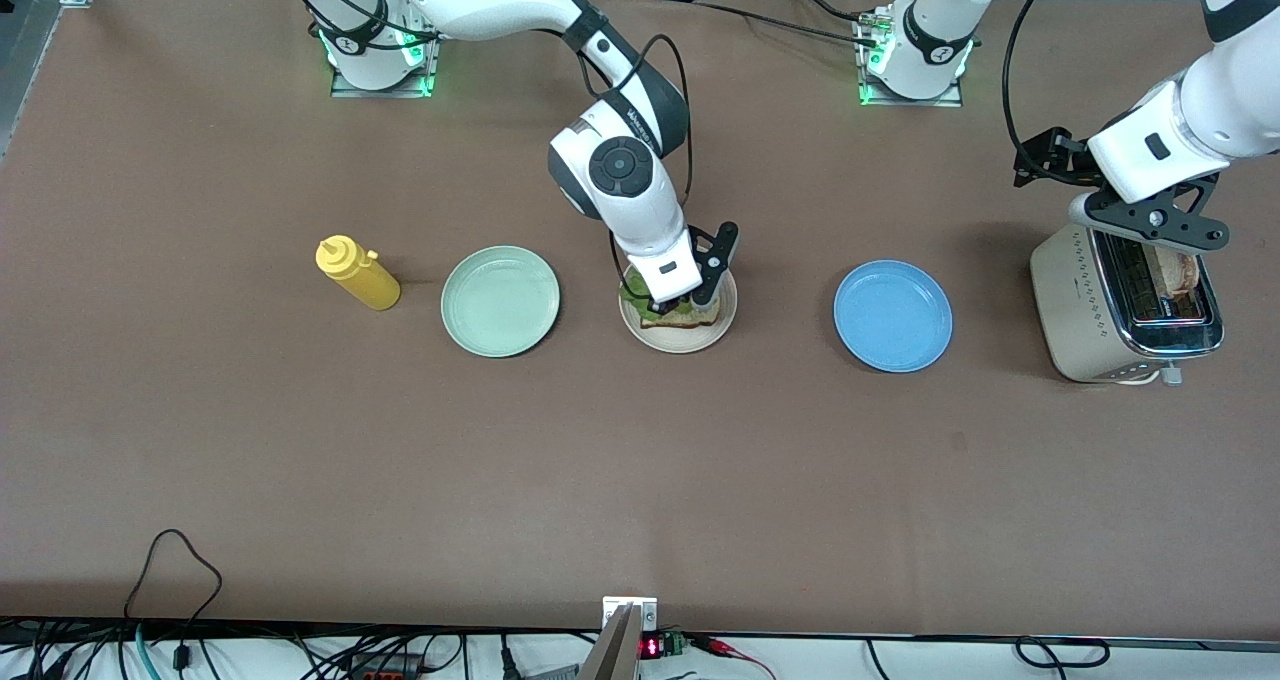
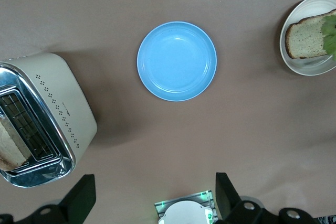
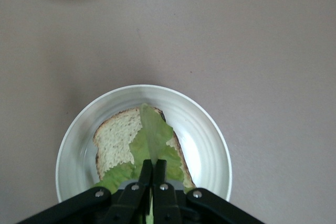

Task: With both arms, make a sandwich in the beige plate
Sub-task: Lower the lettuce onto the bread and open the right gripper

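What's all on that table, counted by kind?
Plates: 3, the beige plate, mint-green plate, blue plate
Bread slices: 2, one on the beige plate, one in the toaster
Lettuce leaf: 1
Toaster: 1
Yellow squeeze bottle: 1
Total: 8

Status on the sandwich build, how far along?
Done: one toasted bread slice lies in the round beige plate. In hand: right gripper, shut on the green lettuce leaf, lays it over that slice. Left: left gripper, open above the beige toaster, must fetch the second slice.

The right end effector [image 1: 668,310] pinches lettuce [image 1: 640,305] over bread [image 1: 685,318] on the beige plate [image 1: 722,332].
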Robot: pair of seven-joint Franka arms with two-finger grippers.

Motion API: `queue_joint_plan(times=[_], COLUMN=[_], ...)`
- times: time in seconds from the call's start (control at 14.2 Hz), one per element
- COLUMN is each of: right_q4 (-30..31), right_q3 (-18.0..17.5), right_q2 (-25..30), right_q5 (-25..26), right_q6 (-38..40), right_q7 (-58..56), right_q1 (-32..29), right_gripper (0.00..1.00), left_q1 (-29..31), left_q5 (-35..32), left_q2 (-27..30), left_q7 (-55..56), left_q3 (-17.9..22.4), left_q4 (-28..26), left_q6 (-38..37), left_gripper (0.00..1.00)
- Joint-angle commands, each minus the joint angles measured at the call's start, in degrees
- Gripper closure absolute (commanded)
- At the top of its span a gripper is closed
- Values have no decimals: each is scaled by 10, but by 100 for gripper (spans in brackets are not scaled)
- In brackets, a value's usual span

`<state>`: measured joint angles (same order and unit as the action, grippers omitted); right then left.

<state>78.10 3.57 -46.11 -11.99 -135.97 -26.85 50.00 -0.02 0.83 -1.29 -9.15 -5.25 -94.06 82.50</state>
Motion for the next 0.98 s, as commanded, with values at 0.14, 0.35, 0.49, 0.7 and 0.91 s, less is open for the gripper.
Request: queue_joint_plan(times=[0.14, 0.35, 0.49, 0.7, 0.91], right_q4=[-15, -15, -19, -21, -20], right_q3=[9, 9, 13, 50, 102], right_q2=[-18, -13, 1, 52, 101], right_q5=[5, 5, 3, 1, -6], right_q6=[-12, -4, 34, 105, 168], right_q7=[40, 59, 60, 64, 63], right_q1=[15, 20, 15, 13, 5], right_gripper=[69, 0, 0, 0, 0], left_q1=[1, 1, 1, 2, 2], left_q5=[5, 5, 5, 5, 5], left_q2=[-2, -2, -2, -2, -2], left_q7=[2, 2, 2, 2, 2], left_q3=[0, 0, 0, 0, 0], left_q4=[13, 13, 13, 13, 13], left_q6=[-12, -12, -12, -12, -12], left_gripper=[0, 0, 0, 0, 0])
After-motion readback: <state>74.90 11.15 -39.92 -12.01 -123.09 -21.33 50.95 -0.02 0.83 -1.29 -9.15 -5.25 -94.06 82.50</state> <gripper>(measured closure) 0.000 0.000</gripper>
